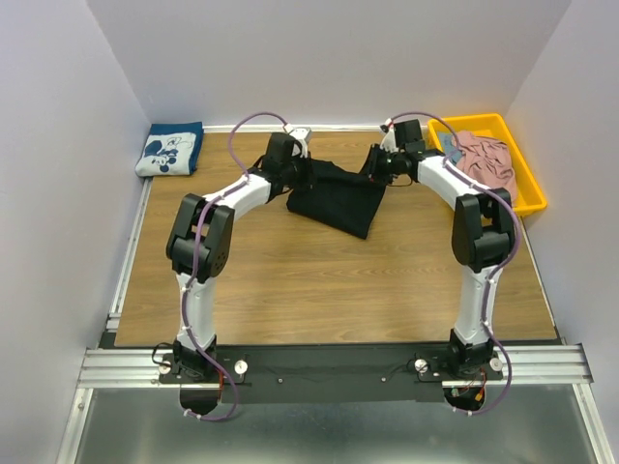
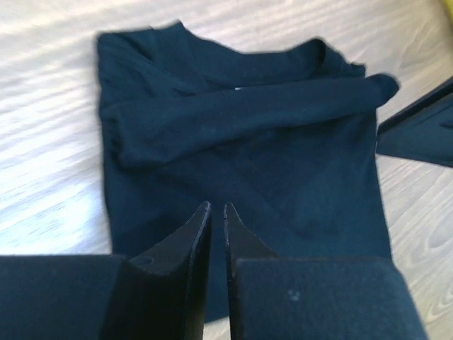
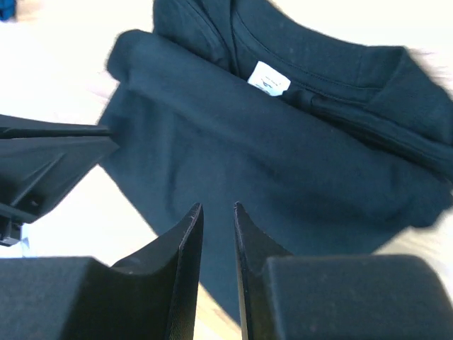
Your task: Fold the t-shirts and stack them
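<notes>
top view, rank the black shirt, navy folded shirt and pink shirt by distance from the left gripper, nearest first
From the left gripper:
1. black shirt, right at its fingers, mid-table
2. navy folded shirt, back left corner
3. pink shirt, in the yellow bin, back right

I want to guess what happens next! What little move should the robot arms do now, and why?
Probably lower both grippers, left and right, onto the black t-shirt and pinch it. Its sleeves are already folded across the chest, and it lies short, nearly stack-sized like the folded navy t-shirt.
</notes>
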### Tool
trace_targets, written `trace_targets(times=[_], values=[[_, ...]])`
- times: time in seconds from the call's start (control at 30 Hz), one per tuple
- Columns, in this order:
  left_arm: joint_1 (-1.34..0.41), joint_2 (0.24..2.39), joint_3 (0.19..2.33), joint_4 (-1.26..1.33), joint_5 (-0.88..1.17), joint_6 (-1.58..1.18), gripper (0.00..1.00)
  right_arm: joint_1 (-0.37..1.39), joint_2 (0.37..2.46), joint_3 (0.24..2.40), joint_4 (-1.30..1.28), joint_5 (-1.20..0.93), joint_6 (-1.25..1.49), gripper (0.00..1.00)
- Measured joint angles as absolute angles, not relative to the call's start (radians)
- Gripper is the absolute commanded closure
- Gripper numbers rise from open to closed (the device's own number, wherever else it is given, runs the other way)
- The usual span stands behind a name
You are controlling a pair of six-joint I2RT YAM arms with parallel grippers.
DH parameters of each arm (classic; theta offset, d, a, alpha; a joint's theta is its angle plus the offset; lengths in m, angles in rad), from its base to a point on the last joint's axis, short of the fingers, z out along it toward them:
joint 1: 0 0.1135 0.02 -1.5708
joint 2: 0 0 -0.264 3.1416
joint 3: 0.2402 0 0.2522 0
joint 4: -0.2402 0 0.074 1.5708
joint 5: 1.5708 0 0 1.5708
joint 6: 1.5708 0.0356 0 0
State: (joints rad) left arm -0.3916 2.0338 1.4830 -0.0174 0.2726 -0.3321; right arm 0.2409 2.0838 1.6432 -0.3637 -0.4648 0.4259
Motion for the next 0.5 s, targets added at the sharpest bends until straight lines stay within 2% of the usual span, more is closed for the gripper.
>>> trace_targets(times=[0.5], values=[[-0.399,2.383,1.876,-0.075,0.277,-0.364,0.82,0.181,2.289,1.791,-0.333,-0.487,0.463,0.69]])
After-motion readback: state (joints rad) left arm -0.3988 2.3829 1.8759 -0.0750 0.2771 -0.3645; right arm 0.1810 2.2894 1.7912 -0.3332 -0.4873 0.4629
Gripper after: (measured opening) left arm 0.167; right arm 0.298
